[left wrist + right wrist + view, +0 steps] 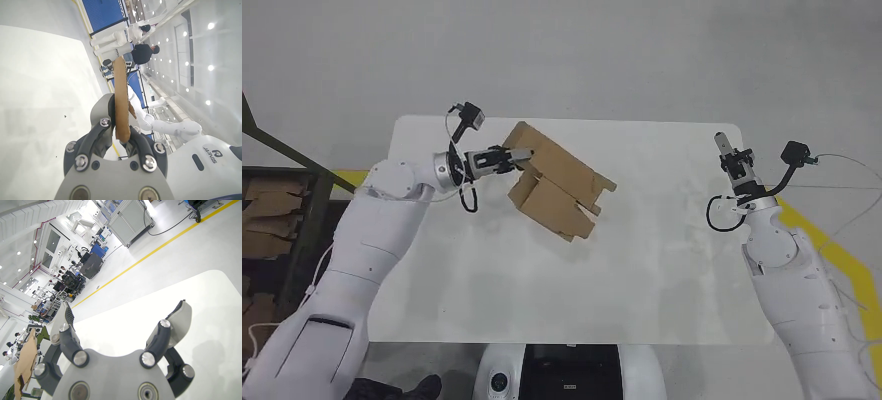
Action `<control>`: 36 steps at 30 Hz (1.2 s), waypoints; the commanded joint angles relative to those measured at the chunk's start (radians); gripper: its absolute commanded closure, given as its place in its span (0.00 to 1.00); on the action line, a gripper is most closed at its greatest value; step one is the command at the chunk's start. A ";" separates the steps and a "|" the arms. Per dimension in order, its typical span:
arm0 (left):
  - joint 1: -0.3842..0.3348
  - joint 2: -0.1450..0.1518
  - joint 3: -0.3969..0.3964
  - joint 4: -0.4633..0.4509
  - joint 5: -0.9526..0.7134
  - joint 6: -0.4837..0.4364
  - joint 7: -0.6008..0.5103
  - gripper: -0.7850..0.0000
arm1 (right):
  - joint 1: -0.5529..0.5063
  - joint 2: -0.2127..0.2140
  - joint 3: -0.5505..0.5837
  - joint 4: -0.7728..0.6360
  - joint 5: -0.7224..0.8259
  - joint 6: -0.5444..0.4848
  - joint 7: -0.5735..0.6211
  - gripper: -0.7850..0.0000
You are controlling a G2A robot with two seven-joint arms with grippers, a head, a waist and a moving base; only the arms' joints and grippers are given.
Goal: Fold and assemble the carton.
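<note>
White rounded-corner tabletop (642, 290) occupies the middle of the top view, on a pale grey floor. Above its far left part hangs the brown corrugated cardboard carton (557, 180), partly folded, with loose flaps jutting toward the table's centre. Its underside does not rest flat on the surface. The left gripper (522, 155) meets the carton's far left edge, with the arm stretched across the left side of the table. The right gripper (723, 145) is over the far right corner of the table, well apart from the carton. A rack of flat brown cardboard sheets (272, 205) stands on the floor beside the left table edge. In the left wrist view, the left gripper (119, 111) is clamped on a panel of the carton (121, 89), seen edge-on with its fluting exposed. The panel runs out past the fingers, above the white tabletop (37, 75). In the right wrist view, the right gripper (123, 308) has its jaws spread wide with nothing between them, over the table's rounded corner (208, 285). The carton (26, 355) shows far off beside one finger. A yellow floor line (143, 256) crosses the pale floor beyond the table.
</note>
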 commanded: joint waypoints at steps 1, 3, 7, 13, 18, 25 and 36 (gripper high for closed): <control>-0.005 -0.006 0.021 -0.007 0.016 -0.002 0.003 1.00 | 0.000 0.000 0.000 0.000 0.000 0.000 0.000 0.00; -0.006 -0.012 0.041 -0.013 0.028 -0.004 0.010 1.00 | 0.000 0.000 0.000 0.000 0.000 0.000 0.000 0.00; -0.008 -0.018 0.062 -0.021 0.049 -0.012 0.012 1.00 | 0.000 0.000 0.000 0.000 0.000 0.000 0.000 0.00; -0.006 -0.018 0.057 -0.015 0.060 -0.021 0.006 1.00 | 0.000 0.000 0.000 0.000 0.000 0.000 0.000 0.00; -0.006 -0.018 0.057 -0.015 0.060 -0.021 0.006 1.00 | 0.000 0.000 0.000 0.000 0.000 0.000 0.000 0.00; -0.006 -0.018 0.057 -0.015 0.060 -0.021 0.006 1.00 | 0.000 0.000 0.000 0.000 0.000 0.000 0.000 0.00; -0.006 -0.018 0.057 -0.015 0.060 -0.021 0.006 1.00 | -0.009 0.000 0.004 -0.013 0.007 -0.014 0.035 0.00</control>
